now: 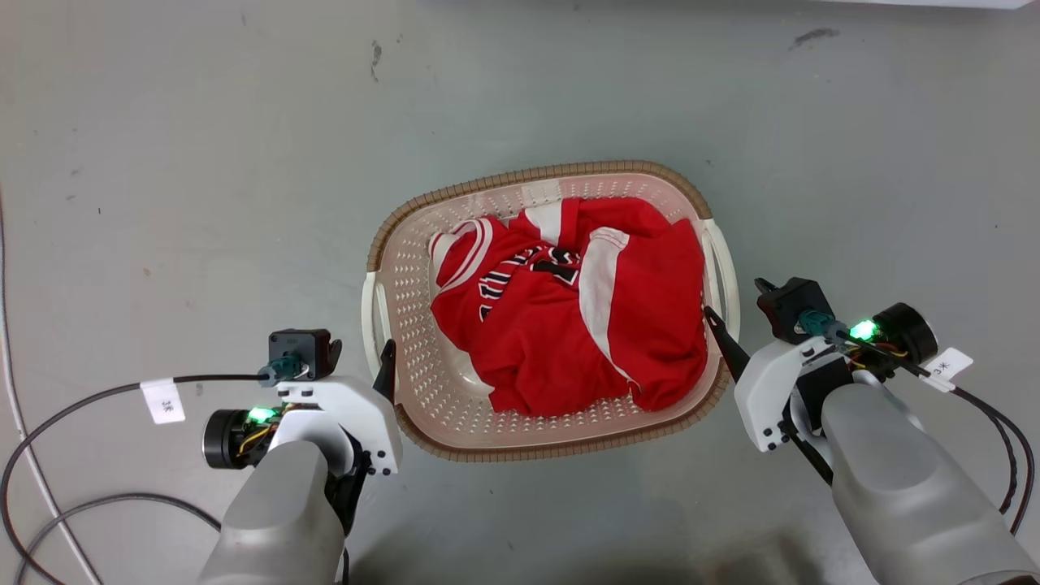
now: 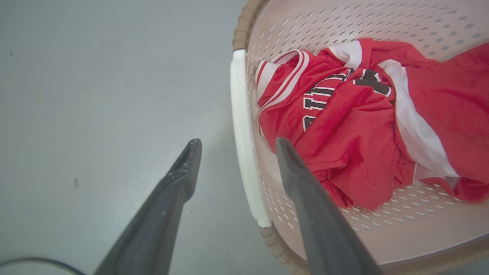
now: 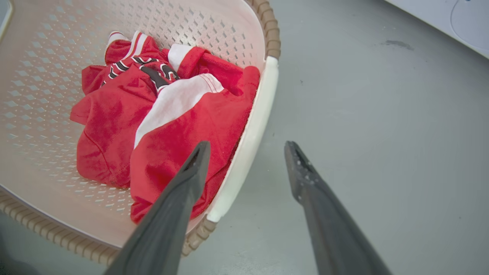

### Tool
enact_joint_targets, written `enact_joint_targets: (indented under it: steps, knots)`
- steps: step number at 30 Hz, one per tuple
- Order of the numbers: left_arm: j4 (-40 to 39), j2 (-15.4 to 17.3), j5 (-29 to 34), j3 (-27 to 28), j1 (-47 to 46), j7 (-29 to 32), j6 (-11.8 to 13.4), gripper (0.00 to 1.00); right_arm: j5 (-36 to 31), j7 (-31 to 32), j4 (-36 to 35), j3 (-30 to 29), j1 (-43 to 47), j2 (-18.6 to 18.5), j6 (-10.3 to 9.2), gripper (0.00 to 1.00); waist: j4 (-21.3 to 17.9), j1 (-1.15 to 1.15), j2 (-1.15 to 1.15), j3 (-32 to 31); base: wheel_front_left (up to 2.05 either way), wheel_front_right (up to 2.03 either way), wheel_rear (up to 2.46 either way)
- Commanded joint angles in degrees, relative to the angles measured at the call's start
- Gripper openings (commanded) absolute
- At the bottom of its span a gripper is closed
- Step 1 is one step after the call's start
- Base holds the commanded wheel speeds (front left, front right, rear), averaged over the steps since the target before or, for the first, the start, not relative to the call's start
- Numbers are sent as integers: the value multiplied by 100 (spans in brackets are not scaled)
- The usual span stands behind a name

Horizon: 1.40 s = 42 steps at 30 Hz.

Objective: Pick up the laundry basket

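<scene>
The laundry basket [image 1: 410,325] sits on the grey floor [image 1: 203,162], in the middle of the head view. A crumpled red shirt [image 1: 569,325] with white stripes lies inside it. Nothing is lifting the basket yet.

The left gripper [image 1: 366,357] is at the lower left of the head view, at the basket's side. Its two fingers are spread wide apart and hold nothing. In the left wrist view the left gripper [image 2: 237,142] has one finger over the floor and one over the inside of the basket. The white left handle [image 2: 244,145] runs up the picture between them.

The right gripper [image 1: 735,299] is at the middle right of the head view. It is spread wide too, with nothing in it. In the right wrist view the right gripper [image 3: 247,145] has one finger over the red shirt [image 3: 172,145] and one over the floor. The white right handle [image 3: 252,130] lies between them.

I think this is the lining-up step, just before the grab. I cannot tell if the fingers are low enough to catch the handles. Next, both grippers likely need to go down a little, squeeze shut on the handles, then rise together so the basket stays flat. The right inside finger should not pinch the shirt.
</scene>
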Motion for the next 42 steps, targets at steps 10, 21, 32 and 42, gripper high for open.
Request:
enact_joint_targets:
  steps: [10, 21, 32, 42]
  knots:
    - [167, -42, -96, -277, -319, -14, -8, 100, 52, -14, 471, 184, -416, 67, -4, 100, 37, 0, 0, 262, 0, 0, 0]
    - [362, -69, -507, -901, -497, -9, -6, 0, 132, -18, 777, 353, -632, 130, -4, 0, 25, 0, 0, 418, 0, 0, 0]
    - [442, -82, -1232, -1665, -414, 59, -17, 0, 219, -19, 926, 548, -496, 238, -3, 0, 59, 0, 0, 121, 0, 0, 0]
    - [608, -74, -1643, -2015, -175, 504, -25, 0, 585, 205, 1088, 866, -185, 372, -1, 0, -66, 0, 0, -845, 0, 0, 0]
